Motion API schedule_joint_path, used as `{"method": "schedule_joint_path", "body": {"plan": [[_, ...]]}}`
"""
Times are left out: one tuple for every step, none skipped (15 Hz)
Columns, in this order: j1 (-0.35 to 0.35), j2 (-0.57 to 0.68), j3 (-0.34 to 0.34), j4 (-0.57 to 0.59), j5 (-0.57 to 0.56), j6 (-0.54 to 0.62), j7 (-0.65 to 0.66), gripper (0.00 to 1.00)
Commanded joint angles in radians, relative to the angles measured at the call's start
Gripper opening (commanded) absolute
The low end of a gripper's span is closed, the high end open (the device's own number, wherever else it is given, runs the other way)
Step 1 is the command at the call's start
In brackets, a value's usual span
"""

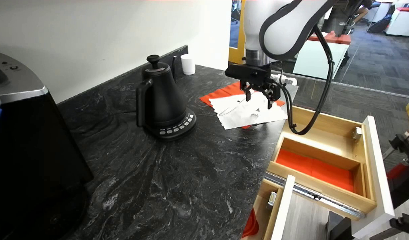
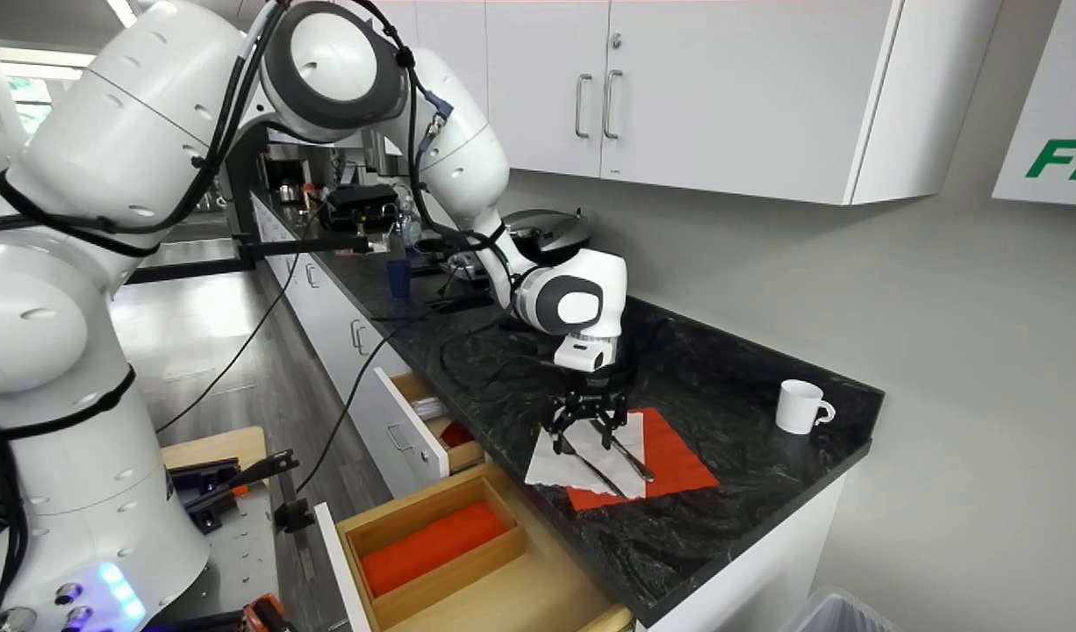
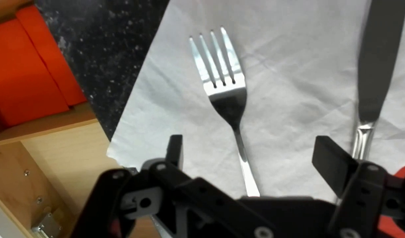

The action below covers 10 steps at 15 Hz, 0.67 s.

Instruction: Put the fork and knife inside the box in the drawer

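In an exterior view the white arm (image 2: 468,158) arches from the left, its black pincer (image 2: 582,439) pointing down, fingers (image 2: 606,437) wide apart.

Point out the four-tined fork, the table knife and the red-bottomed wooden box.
Four-tined fork (image 3: 231,107): wrist view, on the base of its head.
Table knife (image 3: 376,76): wrist view, on the blade.
Red-bottomed wooden box (image 1: 321,155): in an exterior view, on an inner wall.

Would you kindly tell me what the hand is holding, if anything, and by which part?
Nothing is held: the hand is open above the white sheet, with the fork lying there and the knife beside it.
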Motion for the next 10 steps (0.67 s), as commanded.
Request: {"method": "schedule_joint_path", "body": {"plan": [[-0.006,-0.011,0.007,-0.03,0.013,-0.002,-0.018,1.0],[-0.006,-0.01,0.005,-0.034,0.011,0.0,-0.019,1.0],[-0.007,-0.011,0.003,-0.037,0.011,0.001,-0.02,1.0],[-0.008,-0.012,0.002,-0.039,0.011,0.001,-0.021,1.0],[-0.009,-0.013,0.001,-0.042,0.01,0.0,-0.023,1.0],[-0.011,-0.014,-0.001,-0.045,0.008,0.002,-0.029,1.0],[-0.012,-0.013,-0.002,-0.045,0.007,0.003,-0.031,1.0],[-0.012,-0.012,-0.004,-0.046,0.006,0.004,-0.032,1.0],[-0.015,-0.011,-0.006,-0.045,0.007,0.006,-0.034,1.0],[-0.017,-0.01,-0.007,-0.043,0.008,0.006,-0.034,1.0]]}}
